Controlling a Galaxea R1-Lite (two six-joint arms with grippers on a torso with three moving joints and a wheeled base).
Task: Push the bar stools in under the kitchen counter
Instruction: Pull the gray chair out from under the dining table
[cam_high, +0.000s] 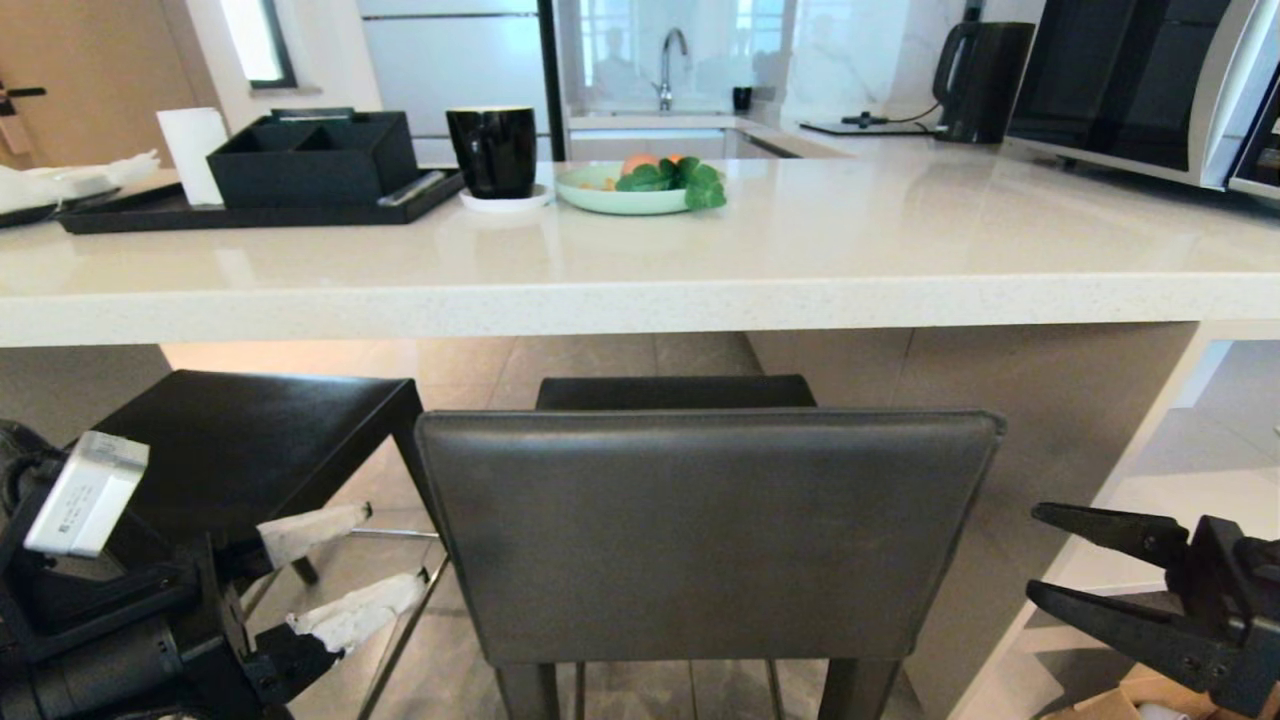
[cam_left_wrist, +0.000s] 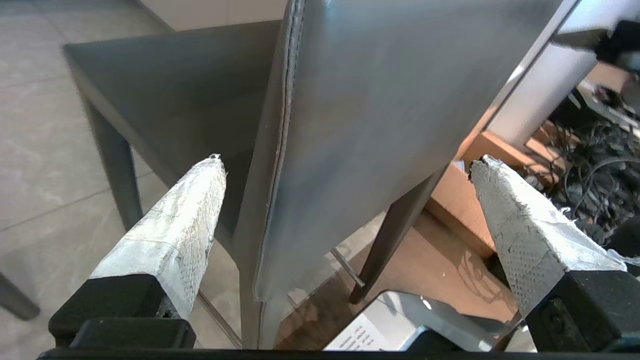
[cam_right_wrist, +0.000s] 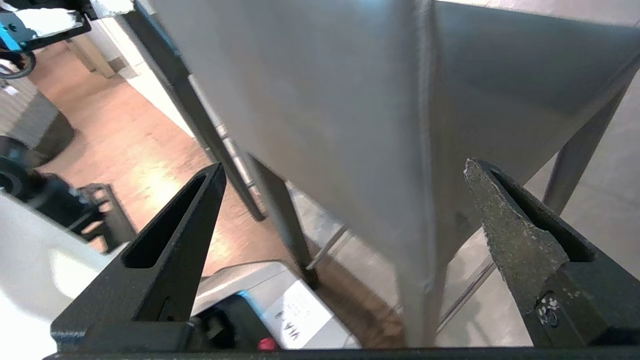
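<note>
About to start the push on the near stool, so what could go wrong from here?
1. Both grippers, left and right, flank the near stool's backrest with jaws open; an uneven push could twist it.
2. The second stool stands close on the left; the near one might catch it.
3. Pushing high on the backrest may tip the stool toward the counter.

The near stool (cam_high: 705, 530) stands upright with its dark grey leather backrest facing the camera, its seat reaching just under the counter (cam_high: 640, 300) edge. The second stool (cam_high: 255, 445), black-seated, sits beside it on the left, partly under the thick, glossy white slab. Both have slim dark legs.
</note>
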